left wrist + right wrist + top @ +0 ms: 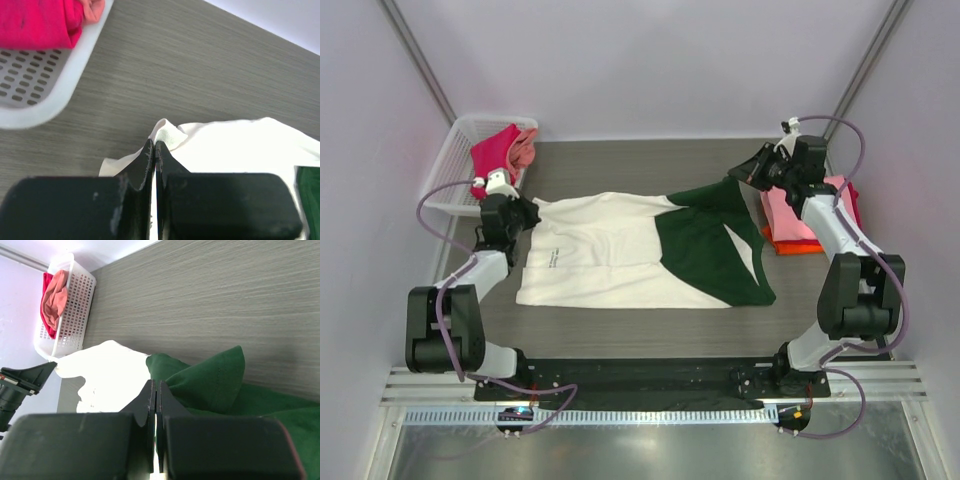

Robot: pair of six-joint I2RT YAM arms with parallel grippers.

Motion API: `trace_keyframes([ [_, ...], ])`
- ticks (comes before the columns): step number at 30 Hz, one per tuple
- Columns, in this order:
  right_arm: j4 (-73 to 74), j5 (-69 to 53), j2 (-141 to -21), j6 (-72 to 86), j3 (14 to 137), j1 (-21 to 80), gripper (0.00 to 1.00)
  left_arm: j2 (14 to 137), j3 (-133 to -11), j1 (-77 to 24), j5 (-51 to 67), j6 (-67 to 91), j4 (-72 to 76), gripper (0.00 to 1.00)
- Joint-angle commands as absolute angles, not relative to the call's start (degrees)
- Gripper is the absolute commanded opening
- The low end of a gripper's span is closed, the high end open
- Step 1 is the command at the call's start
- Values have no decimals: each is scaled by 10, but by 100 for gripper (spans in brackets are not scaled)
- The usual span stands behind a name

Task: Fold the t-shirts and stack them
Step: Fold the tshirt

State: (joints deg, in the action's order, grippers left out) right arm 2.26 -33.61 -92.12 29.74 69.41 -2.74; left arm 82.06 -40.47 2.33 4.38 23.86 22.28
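Cream t-shirt lies stretched out between both claws, left gripper clamped tight on a cream corner, right gripper pinching its dark green sleeve.

1 overhead, 2 close wrist views share t-shirt.

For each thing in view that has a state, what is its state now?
Cream and green t-shirt: spread out on the table, not yet folded up.
Left fingers: shut on its cream edge.
Right fingers: shut on its green sleeve.
Basket: upright, holding crumpled shirts.
Pink, orange and red shirts: folded and stacked at the right.
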Motion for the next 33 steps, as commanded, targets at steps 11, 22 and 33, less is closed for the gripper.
trace_keyframes([
  [11, 52, -319, -785, 273, 588, -30, 1, 736, -278, 27, 44, 253, 339, 0],
  [22, 69, -243, -657, 291, 452, -30, 1, 668, -231, 26, -25, 237, 334, 0],
  [33, 63, -113, -434, 385, 283, -30, 4, 617, -198, 27, -32, 282, 303, 5],
])
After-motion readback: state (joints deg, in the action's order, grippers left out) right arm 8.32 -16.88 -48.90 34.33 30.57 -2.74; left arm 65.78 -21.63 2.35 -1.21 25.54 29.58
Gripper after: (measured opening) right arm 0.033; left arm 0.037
